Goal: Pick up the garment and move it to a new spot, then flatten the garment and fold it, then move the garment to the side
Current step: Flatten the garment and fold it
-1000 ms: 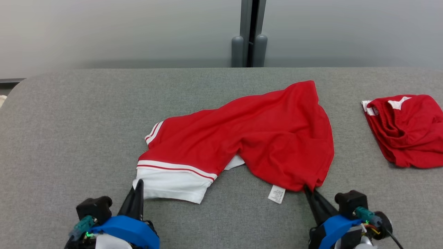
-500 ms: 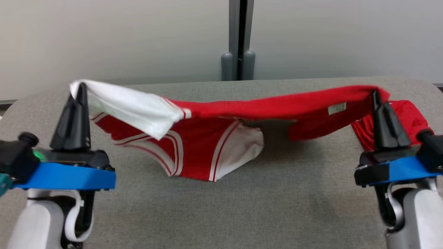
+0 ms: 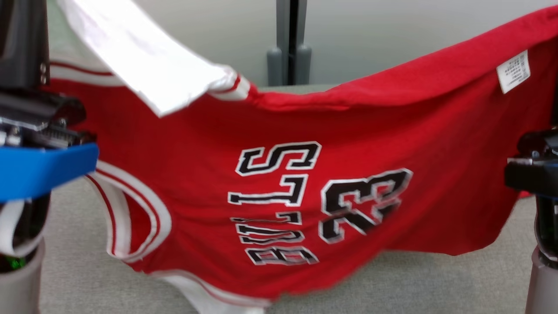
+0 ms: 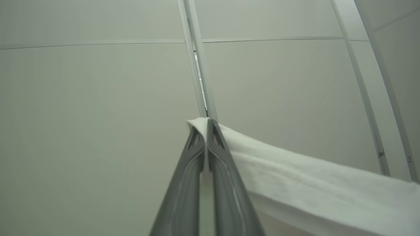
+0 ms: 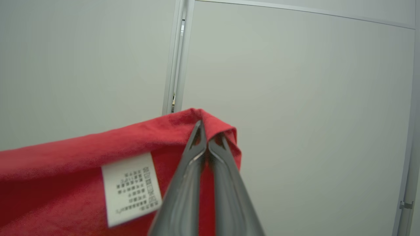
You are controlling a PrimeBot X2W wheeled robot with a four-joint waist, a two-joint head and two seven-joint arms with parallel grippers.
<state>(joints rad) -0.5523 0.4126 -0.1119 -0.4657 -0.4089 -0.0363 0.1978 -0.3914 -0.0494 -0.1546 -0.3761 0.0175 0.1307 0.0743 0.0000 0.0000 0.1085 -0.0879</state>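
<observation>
Left wrist view: the left gripper has its two fingers squeezed tight together. They pinch a white edge of the garment, which droops away to the right. A pale wall is behind.

Right wrist view: the right gripper is squeezed tight too. It pinches a red corner of the garment. A white tag with tiny print hangs just beside the fingers.

Head view: the garment hangs up in the air, spread wide from one gripper to the other, above the grey counter. It is red with white trim. Black letters and the number 23 sit sideways on it. I cannot tell if its bottom edge touches the counter.
</observation>
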